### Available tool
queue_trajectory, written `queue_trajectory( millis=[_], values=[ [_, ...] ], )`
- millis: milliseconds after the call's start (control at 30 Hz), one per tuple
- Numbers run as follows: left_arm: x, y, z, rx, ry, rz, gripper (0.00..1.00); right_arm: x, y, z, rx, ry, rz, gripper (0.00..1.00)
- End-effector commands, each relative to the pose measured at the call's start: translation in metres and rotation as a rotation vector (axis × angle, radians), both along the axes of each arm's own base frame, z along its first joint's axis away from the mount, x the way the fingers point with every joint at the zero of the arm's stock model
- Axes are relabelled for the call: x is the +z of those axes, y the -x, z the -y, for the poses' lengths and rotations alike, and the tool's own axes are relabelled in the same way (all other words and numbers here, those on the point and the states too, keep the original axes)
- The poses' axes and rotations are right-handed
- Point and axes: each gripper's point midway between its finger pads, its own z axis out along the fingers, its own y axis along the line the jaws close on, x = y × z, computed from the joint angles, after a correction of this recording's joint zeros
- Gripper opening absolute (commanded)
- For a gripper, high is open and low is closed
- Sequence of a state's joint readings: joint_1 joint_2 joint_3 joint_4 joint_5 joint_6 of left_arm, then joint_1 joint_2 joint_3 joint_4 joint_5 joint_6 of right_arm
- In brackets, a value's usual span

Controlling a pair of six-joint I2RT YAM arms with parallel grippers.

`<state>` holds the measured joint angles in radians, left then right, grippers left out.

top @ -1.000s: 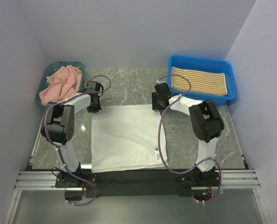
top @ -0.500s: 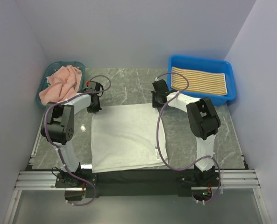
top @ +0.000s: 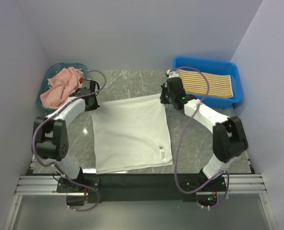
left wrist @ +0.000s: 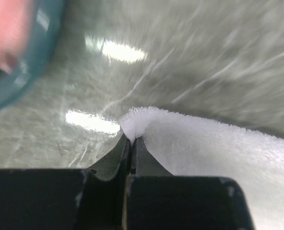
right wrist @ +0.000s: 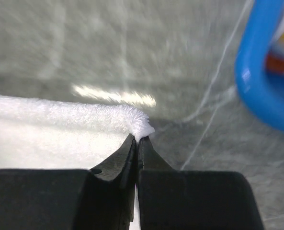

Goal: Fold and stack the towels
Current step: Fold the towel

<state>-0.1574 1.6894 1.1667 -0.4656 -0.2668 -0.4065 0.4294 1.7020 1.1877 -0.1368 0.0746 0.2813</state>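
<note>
Moved: left fingers (left wrist: 114,160) and right fingers (right wrist: 120,160) lifted white towel's (top: 130,134) far edge up.
Left: pinched shut on towel's far left corner.
Right: pinched shut on far right corner.

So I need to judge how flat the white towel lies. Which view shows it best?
The top external view: the whole white towel shows there, spread out. Each wrist view shows only one far corner pinched between shut jaws.
</note>
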Motion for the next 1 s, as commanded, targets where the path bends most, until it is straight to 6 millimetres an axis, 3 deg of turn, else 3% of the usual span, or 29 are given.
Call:
queue_trajectory(
  millis=[0,67,233,367,567,733,967],
  values=[
    [0.065,-0.016,-0.027,0.096,-0.037,0.228,0.01,0.094,-0.020,0.029,-0.091,-0.021,0.292,0.00],
    [0.090,-0.017,-0.025,0.099,-0.016,0.311,0.00,0.126,-0.019,0.030,-0.088,-0.061,0.382,0.00],
    [0.159,-0.020,-0.026,0.102,0.016,0.542,0.00,0.174,-0.008,0.037,-0.080,-0.103,0.534,0.00],
    [0.221,-0.008,-0.029,0.095,0.027,0.711,0.00,0.216,0.009,0.048,-0.091,-0.123,0.652,0.00],
    [0.290,0.019,-0.027,0.047,0.040,0.902,0.00,0.265,0.037,0.066,-0.120,-0.136,0.782,0.00],
    [0.324,0.047,-0.026,0.002,0.040,1.003,0.00,0.302,0.069,0.079,-0.118,-0.160,0.877,0.00],
    [0.360,0.107,-0.025,-0.038,0.086,1.148,0.01,0.324,0.119,0.086,-0.046,-0.198,0.944,0.00]
  ],
)
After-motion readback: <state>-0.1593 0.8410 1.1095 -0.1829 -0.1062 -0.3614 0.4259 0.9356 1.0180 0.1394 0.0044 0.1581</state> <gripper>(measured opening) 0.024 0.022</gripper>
